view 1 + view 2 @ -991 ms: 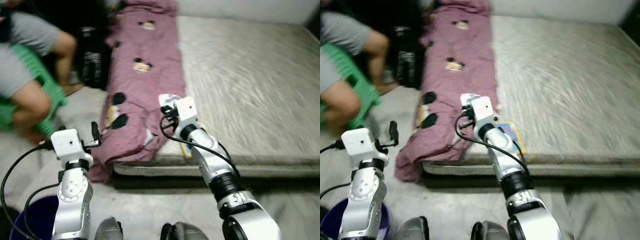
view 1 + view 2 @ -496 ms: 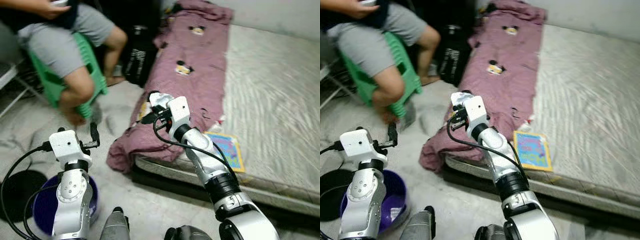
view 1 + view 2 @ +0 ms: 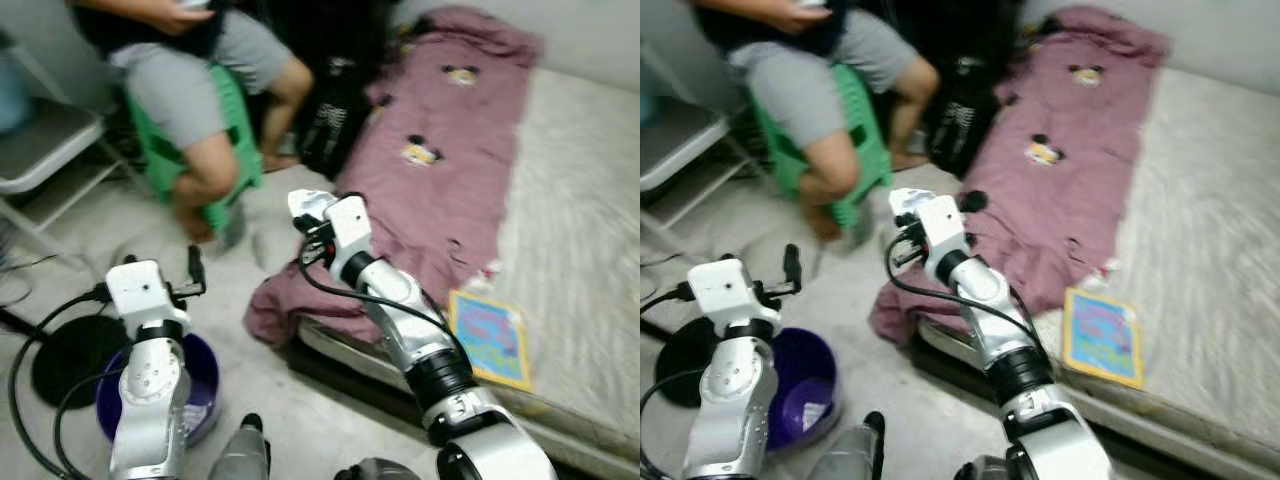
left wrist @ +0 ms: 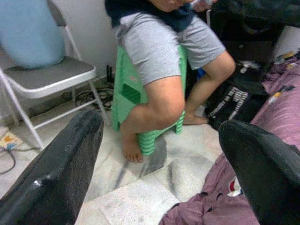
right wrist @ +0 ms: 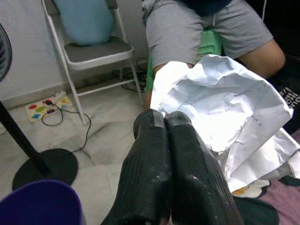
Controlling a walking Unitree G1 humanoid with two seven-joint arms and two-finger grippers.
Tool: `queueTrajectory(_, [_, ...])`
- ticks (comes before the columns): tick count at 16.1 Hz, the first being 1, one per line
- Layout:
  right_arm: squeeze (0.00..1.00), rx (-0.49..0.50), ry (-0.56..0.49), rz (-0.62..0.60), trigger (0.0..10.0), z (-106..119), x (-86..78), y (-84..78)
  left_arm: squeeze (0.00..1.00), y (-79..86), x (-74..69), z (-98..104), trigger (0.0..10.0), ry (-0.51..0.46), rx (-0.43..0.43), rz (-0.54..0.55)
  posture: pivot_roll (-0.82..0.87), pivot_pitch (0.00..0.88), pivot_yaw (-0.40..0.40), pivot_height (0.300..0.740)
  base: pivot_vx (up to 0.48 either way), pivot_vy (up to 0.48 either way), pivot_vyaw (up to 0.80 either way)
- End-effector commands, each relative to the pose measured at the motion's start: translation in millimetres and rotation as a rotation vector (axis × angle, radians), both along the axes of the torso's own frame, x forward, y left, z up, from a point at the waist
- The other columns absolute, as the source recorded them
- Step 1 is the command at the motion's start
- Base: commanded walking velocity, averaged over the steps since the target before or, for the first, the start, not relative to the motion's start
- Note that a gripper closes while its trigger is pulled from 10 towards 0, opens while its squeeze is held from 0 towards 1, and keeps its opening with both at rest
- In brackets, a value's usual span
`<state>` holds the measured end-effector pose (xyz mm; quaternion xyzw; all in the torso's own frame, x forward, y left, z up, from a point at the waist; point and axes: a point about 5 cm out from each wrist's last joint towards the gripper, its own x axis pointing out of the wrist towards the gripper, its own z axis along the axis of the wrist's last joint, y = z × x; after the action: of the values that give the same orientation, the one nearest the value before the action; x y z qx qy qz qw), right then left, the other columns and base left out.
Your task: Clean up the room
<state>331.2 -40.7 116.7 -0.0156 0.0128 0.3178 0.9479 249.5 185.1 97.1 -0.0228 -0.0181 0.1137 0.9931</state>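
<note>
Nearest, at the lower left of the head views, a purple bucket [image 3: 805, 395] stands on the pale floor with a scrap of something light inside it. The left gripper [image 3: 196, 272] hangs just above and behind the bucket, its two black fingers spread wide and holding nothing.

Toward the middle, the right gripper [image 5: 166, 123] is raised over the floor beside the bed corner, fingers pressed together on a crumpled sheet of white paper [image 5: 220, 126]. The paper is in the air, well apart from the bucket.

Right of that, a pink blanket [image 3: 430, 190] trails off the mattress [image 3: 585, 250] onto the floor, and a colourful book [image 3: 1103, 335] lies near the mattress edge.

Farthest, at upper left, a person sits on a green stool [image 3: 225, 130], next to a folding chair [image 3: 45, 150].

By my reading the paper is picked up but not binned; blanket and book remain untidied.
</note>
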Motion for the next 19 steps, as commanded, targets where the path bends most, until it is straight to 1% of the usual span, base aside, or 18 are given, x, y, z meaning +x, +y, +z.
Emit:
queueTrajectory(1, [0.00,0.007,-0.017,0.022,10.0,4,-0.9,5.0,0.00,3.6,-1.5,-1,10.0,0.008,0.013,0.024,-0.02,0.071,-0.066,0.740,0.000,0.000,0.80])
queueTrajectory(6, [0.00,0.003,-0.024,0.030,10.0,4,-0.7,5.6,0.00,5.3,-0.8,-1,10.0,0.007,0.024,0.036,-0.02,0.062,-0.067,0.740,0.000,0.000,0.80])
queueTrajectory(9, [0.00,0.005,-0.030,0.049,10.0,5,-1.6,9.1,0.00,6.9,-0.1,0,10.0,0.005,0.034,0.049,-0.01,0.059,-0.066,0.740,0.000,0.000,0.80])
queueTrajectory(11, [0.00,0.063,-0.022,0.026,10.0,7,-0.6,4.7,0.00,14.9,-1.3,2,10.0,0.006,0.095,0.137,-0.01,0.067,-0.066,0.740,0.000,0.000,0.00])
queueTrajectory(12, [0.00,0.029,-0.023,0.003,10.0,5,1.2,1.7,0.00,19.1,-3.2,2,10.0,0.025,0.106,0.180,-0.01,0.067,-0.068,0.740,0.000,0.000,0.00])
queueTrajectory(13, [0.00,0.009,-0.023,-0.037,10.0,3,3.7,-3.9,0.00,27.3,-8.8,2,10.0,0.020,0.119,0.216,0.00,0.066,-0.070,0.740,0.000,0.000,0.00])
queueTrajectory(15, [0.00,-0.034,-0.063,-0.062,10.0,4,4.3,-7.6,0.00,33.9,-14.2,3,10.0,0.006,0.118,0.225,0.00,0.067,-0.074,0.740,0.000,0.000,0.00])
queueTrajectory(16, [0.00,-0.052,-0.113,-0.079,10.0,5,4.1,-14.8,0.00,43.7,-23.5,1,10.0,0.007,0.119,0.260,0.00,0.072,-0.076,0.740,0.000,0.000,0.00])
queueTrajectory(17, [0.00,-0.056,-0.125,-0.126,10.0,5,5.2,-23.0,0.00,46.7,-27.7,0,10.0,0.011,0.122,0.270,0.00,0.073,-0.075,0.740,0.000,0.000,0.00])
queueTrajectory(18, [0.00,-0.085,-0.159,-0.261,10.0,4,5.7,-47.9,0.00,47.3,-34.7,-4,10.0,0.022,0.131,0.262,-0.01,0.084,-0.068,0.740,0.000,0.000,0.00])
queueTrajectory(19, [0.00,-0.057,-0.118,-0.292,10.0,1,2.6,-61.0,0.00,45.6,-35.5,-5,10.0,0.028,0.134,0.253,-0.02,0.089,-0.055,0.740,0.000,0.000,0.00])
